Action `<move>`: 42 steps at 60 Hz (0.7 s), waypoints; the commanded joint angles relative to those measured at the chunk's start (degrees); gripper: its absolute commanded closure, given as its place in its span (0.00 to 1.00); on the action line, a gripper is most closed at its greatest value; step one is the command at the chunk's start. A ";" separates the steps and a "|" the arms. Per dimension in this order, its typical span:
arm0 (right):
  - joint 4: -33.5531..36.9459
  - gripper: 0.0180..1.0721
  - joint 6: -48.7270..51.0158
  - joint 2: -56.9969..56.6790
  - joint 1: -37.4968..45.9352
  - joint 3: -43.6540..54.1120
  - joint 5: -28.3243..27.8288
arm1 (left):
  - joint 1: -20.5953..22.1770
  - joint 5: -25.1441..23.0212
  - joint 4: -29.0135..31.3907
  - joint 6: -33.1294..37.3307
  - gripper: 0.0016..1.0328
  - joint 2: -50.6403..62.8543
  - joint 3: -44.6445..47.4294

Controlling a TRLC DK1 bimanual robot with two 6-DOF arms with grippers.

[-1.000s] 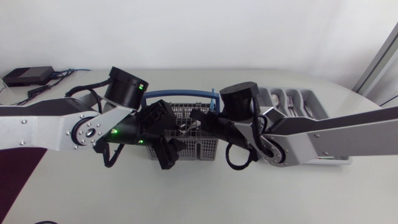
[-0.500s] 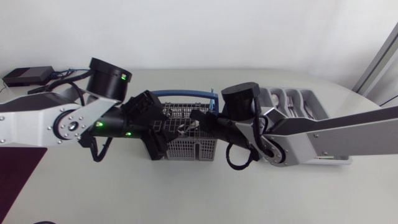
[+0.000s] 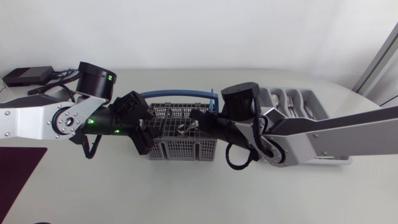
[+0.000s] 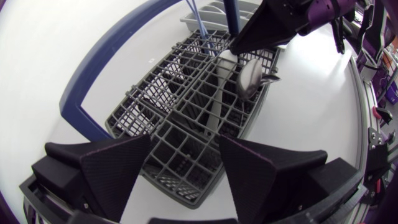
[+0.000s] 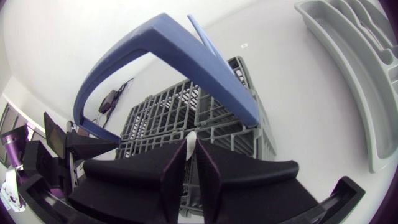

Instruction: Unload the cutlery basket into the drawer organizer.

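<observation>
The grey cutlery basket (image 3: 186, 149), with its blue handle (image 3: 177, 93), stands mid-bench (image 3: 186, 193). The drawer organizer (image 3: 298, 102) lies at its 3 o'clock. The left end effector (image 4: 183, 140) hangs at the basket's 9 o'clock end, fingers spread wide. The right end effector (image 3: 198, 118), above the basket, pinches the upper tip of a pale utensil (image 4: 217, 99) that slants up from the compartments.

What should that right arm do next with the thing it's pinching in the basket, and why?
Probably lift straight up. The right gripper is shut on the tip of a pale cutlery handle, whose lower end sits among the grid walls of the cutlery basket. Raising it clear first should avoid snagging before the arm carries it to the drawer organizer.
</observation>
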State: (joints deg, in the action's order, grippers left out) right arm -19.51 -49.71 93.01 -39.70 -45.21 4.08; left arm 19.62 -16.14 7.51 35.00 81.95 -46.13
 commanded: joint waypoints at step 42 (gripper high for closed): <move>0.44 0.91 -3.72 2.96 -0.90 -1.37 -4.34 | 3.23 -0.47 -1.00 1.65 0.07 4.53 2.71</move>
State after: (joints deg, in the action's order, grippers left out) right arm -19.75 -51.27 93.95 -39.05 -46.09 2.74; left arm 20.82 -15.57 4.82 35.03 84.16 -46.54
